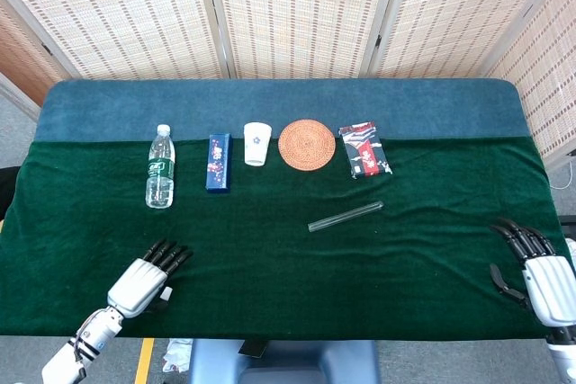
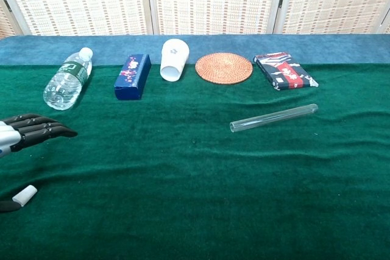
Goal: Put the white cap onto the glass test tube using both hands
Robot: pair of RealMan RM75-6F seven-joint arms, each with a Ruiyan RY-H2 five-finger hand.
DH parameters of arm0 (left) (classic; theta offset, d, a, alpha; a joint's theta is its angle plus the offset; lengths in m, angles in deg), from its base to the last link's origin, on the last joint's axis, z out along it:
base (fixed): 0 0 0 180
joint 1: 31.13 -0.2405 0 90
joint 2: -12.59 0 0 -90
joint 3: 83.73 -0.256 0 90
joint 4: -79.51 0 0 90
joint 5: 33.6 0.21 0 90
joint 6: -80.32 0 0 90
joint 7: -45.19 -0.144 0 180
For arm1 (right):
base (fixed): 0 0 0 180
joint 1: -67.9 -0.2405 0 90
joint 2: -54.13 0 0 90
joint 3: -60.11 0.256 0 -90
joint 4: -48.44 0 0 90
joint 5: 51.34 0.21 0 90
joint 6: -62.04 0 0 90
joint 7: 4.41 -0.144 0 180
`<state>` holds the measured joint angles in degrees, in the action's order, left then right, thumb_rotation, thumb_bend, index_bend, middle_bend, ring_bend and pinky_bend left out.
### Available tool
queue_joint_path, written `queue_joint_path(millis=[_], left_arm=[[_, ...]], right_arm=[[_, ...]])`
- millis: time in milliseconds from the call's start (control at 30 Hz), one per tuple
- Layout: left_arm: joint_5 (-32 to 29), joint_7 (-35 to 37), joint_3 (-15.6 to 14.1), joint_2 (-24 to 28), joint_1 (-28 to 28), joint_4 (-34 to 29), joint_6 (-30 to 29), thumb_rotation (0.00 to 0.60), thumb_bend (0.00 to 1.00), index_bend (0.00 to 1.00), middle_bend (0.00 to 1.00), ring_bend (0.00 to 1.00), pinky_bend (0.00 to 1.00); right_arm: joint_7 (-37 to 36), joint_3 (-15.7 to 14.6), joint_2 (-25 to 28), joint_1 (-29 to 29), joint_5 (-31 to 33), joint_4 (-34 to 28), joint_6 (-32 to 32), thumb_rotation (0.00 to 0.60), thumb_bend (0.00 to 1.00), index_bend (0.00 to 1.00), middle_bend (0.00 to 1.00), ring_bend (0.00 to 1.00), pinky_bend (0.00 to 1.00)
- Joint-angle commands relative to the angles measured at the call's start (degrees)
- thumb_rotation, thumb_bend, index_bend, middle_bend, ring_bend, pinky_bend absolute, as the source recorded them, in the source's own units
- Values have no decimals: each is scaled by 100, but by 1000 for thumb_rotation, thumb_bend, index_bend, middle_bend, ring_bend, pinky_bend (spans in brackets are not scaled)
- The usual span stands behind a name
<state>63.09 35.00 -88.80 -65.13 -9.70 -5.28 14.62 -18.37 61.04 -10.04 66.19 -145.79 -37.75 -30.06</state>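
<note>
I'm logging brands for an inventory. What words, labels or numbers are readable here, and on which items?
Nothing can be read as words.
Water bottle: green label, print too small to read.
Blue box: red and white pattern or print, blurred.
White cup: small blue emblem, unreadable.
Red and black packet: white marks, possibly characters, illegible.
Glass tube and white cap: no markings visible.

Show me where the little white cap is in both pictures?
Head view: the white cap lies near the front left of the green cloth, right beside the left hand.
Chest view: the white cap sits at the bottom left, below the dark fingers.
Shared landmark: the water bottle lies on the cloth farther back from the cap in both.
</note>
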Motion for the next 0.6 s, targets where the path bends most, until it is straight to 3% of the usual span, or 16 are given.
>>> queue_joint_path(millis=[33,600], left_arm=[[-50,32,14,-35,37,28,48,600,206,53,100,13,0],[-372,15,273,-14,242,-112,93,600,207,65,100,13,0]], right_arm=[[-7,-1,5,7,9,5,-6,600,516,179,176,203,159],[-76,8,-30,24,76,102,-4,600,517,179,176,205,159]])
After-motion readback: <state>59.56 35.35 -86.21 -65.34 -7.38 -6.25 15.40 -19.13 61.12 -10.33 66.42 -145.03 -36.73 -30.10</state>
